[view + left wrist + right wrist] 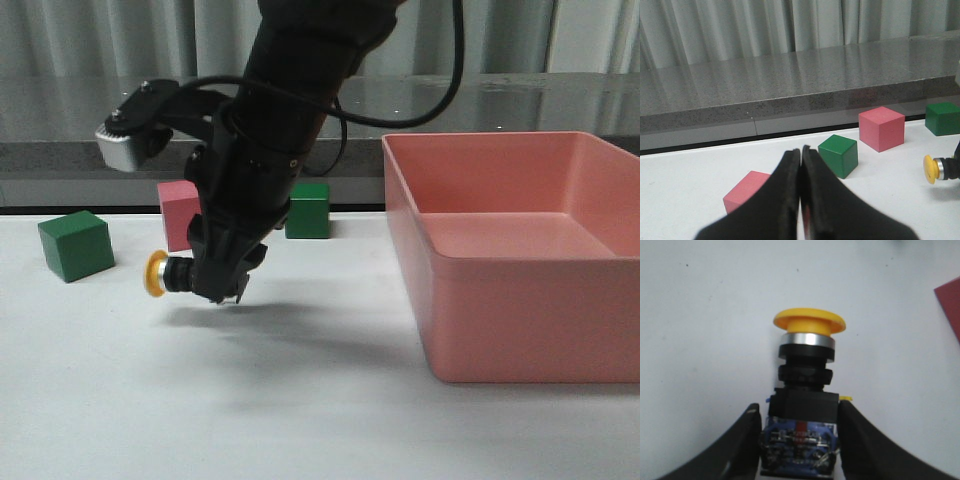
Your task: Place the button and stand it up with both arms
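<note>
The button (165,273), with a yellow cap, silver ring and black body, lies sideways with its cap pointing left, held just above the white table. My right gripper (222,285) is shut on its blue block base. In the right wrist view the button (807,365) sits between the fingers of that gripper (800,409), which press on both sides of the base. My left gripper (801,150) is shut and empty, well above the table. In its view the button (932,169) is far off to the side. The left gripper does not show in the front view.
A large pink bin (500,260) stands on the right. A green cube (75,245), a pink cube (178,212) and another green cube (308,209) sit behind the button. In the left wrist view a pink cube (745,195) and a green cube (839,155) lie close to the fingers.
</note>
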You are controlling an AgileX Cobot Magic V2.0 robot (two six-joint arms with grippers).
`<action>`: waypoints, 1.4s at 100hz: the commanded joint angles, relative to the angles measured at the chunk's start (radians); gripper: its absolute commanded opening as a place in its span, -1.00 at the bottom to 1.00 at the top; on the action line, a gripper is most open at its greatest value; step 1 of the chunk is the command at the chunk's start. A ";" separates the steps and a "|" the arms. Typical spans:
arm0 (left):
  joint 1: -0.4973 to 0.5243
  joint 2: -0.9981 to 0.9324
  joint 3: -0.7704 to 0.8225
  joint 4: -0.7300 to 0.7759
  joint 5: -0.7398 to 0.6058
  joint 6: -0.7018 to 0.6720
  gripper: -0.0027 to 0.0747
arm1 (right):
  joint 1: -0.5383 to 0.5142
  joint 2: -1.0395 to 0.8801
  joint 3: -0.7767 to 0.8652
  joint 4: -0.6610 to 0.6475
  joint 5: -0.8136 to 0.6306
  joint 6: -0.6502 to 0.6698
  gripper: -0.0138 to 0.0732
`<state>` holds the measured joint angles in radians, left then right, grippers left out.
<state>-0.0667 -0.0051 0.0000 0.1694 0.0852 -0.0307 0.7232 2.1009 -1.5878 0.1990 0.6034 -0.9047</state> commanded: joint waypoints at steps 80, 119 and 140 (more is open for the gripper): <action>0.001 -0.031 0.045 -0.004 -0.078 -0.011 -0.98 | -0.017 -0.190 -0.036 0.054 0.013 0.104 0.26; 0.001 -0.031 0.045 -0.004 -0.078 -0.011 -0.98 | -0.240 -0.515 -0.018 0.041 0.342 0.436 -0.82; 0.001 -0.031 0.045 -0.004 -0.078 -0.011 -0.98 | -0.374 -0.765 0.223 -0.003 0.169 0.511 -0.82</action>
<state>-0.0667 -0.0051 0.0000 0.1694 0.0852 -0.0307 0.3957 1.4810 -1.4447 0.2054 0.8956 -0.4336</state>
